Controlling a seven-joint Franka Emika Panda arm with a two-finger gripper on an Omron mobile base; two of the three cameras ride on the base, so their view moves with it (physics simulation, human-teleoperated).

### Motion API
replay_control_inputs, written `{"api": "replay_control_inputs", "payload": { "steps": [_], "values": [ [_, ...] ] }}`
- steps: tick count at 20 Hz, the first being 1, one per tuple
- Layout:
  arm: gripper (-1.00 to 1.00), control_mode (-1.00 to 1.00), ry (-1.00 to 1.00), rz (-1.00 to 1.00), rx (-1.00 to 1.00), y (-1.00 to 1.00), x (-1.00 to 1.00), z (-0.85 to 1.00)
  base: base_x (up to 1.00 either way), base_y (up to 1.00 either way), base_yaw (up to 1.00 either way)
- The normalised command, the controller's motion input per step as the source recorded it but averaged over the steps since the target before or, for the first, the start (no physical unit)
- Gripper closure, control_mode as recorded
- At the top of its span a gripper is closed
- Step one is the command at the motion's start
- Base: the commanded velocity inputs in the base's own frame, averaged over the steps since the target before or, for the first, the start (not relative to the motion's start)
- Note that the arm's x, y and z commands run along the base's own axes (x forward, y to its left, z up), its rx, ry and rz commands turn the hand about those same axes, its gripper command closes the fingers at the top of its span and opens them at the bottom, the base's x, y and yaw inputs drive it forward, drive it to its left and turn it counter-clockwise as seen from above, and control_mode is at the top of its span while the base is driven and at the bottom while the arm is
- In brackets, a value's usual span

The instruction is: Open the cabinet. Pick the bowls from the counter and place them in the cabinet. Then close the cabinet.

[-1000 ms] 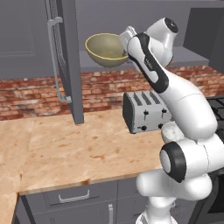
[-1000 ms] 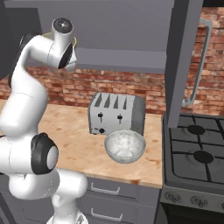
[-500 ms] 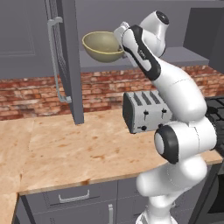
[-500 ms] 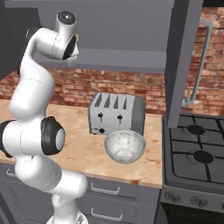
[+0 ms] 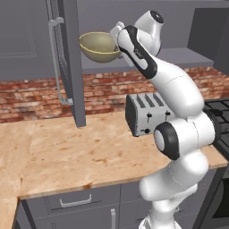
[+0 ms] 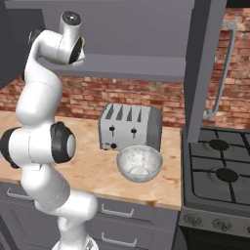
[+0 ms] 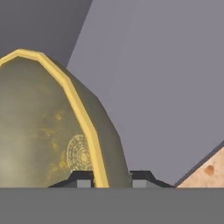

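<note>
Gripper: I had the gripper [image 7: 109, 178] clamped on the rim of the olive-tan bowl [image 5: 99, 46], one finger inside the bowl and one outside, as the hand view showed.

Olive-tan bowl: it hung up in the air at the mouth of the cabinet [image 5: 67, 62], just right of the open left door and well above the counter [image 5: 80, 152]. From the left base view it sat about level, opening upward. In the hand view its yellow rim ran between my fingertips [image 7: 80, 178], and a faint round pattern showed on the inner wall.

Cabinet: both doors stood open. The left door, with its long silver handle [image 5: 56, 62], was edge-on to me in the left base view; the right door [image 6: 205, 68] and its handle [image 6: 222, 73] stood open beside the stove in the right base view. I could see the grey interior behind the bowl.

White marbled bowl: the white bowl [image 6: 139, 163] sat upright on the counter near its front edge, just in front of the toaster [image 6: 130, 128], apart from it as far as I could judge.

Toaster: it stood on the counter near the brick wall [image 6: 146, 97], slots up.

Stove: the stove [image 6: 219, 171] was to the right of the counter, burners bare.

Drawers: the grey drawer fronts [image 5: 80, 201] ran below the counter edge.
</note>
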Motion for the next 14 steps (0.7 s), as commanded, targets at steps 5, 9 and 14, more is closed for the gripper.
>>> {"api": "replay_control_inputs", "payload": {
  "steps": [5,9,14],
  "values": [
    [-1.0,-1.0,-0.01,0.0,0.0,0.26,0.19,-0.11,0.0,0.0,0.0],
    [-1.0,-1.0,-0.01,0.0,0.0,0.07,0.04,-0.01,0.0,0.0,0.0],
    [-1.0,-1.0,-0.21,-0.03,0.01,-0.02,-0.2,-0.03,0.0,0.0,0.0]
  ]
}}
